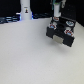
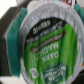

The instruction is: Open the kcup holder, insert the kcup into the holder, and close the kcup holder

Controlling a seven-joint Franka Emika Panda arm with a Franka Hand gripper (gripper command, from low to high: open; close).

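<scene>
Wrist view: found the kcup (image 2: pixel 47 46) filling nearly the whole picture, green foil top facing the camera with the print legible. Saw a teal pad (image 2: pixel 12 33) pressed against its rim on one side; could not make out the opposite pad clearly. Judged the pod gripped in the pincer (image 1: pixel 56 18), jaws drawn narrow around it, on the strength of how close and square it sat to the lens.

Turned to the exterior view. Placed the pincer hanging just above the rear of the kcup holder (image 1: pixel 61 33), at about two o'clock from the middle of the surface (image 1: pixel 30 60). Could not pick out the pod itself at that size. Noted red-and-white-topped pods (image 1: pixel 62 23) seated along the top of the black box. Saw a lower dark part jutting toward the viewer at the front; took it for the drawer pulled out, but could not be sure at this blur. Spotted a white bottle-like post (image 1: pixel 25 10) well apart, at about eleven o'clock.

Reckoned the task roughly midway: pod apparently in hand and carried over the holder, opening probably done. Counted as left: lowering the pod into a round slot, letting go, then pushing the drawer shut. Saw no green-topped pod seated in the box yet.
</scene>
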